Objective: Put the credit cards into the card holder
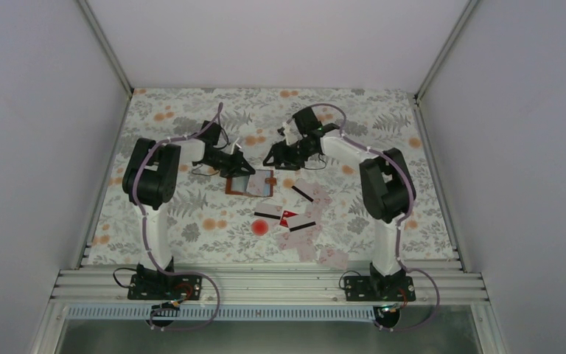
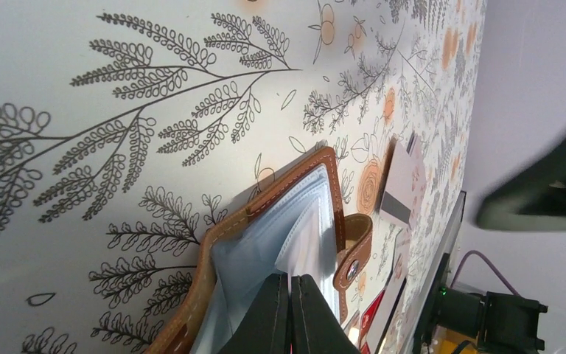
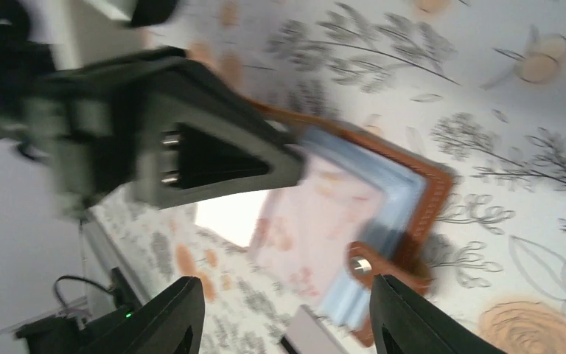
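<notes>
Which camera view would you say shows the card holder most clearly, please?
The left wrist view: the card holder is sharp and close, its stitching, pale pockets and snap tab plain. The right wrist view shows it blurred; the top view shows it small.

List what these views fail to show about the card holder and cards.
Right wrist view: motion blur smears the card holder; its pocket contents are unreadable.
Left wrist view: the bottom edge and the shut left end effector hide part of the card holder.
Top view: the credit cards overlap, too small to count.
</notes>
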{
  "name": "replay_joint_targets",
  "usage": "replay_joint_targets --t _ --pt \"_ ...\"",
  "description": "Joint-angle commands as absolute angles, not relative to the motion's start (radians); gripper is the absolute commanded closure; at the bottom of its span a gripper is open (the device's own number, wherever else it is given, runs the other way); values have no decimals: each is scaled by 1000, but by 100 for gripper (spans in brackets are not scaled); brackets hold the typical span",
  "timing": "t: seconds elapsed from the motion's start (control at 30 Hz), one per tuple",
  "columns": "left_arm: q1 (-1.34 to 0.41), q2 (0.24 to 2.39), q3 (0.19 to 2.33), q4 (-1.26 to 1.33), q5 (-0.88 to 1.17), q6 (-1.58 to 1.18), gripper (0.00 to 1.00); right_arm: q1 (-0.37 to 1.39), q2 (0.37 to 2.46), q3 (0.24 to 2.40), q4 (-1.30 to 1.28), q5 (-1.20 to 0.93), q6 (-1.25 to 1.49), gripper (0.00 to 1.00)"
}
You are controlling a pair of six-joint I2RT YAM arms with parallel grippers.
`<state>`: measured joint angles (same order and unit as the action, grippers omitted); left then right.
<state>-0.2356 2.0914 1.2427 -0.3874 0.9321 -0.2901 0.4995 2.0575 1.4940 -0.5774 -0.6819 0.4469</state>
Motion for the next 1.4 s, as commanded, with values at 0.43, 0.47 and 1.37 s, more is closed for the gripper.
replay_joint_targets --t 0.43,0.47,1.37 --pt "-226 2108 1213 -327 1042 -362 98 526 1973 1347 -445 -963 501 47" --pt "-226 2110 1212 -327 1048 -364 98 527 1984 1350 -442 -968 503 47" --pt "-214 2105 1243 -344 1209 -394 98 525 2124 1301 -336 -1005 516 48"
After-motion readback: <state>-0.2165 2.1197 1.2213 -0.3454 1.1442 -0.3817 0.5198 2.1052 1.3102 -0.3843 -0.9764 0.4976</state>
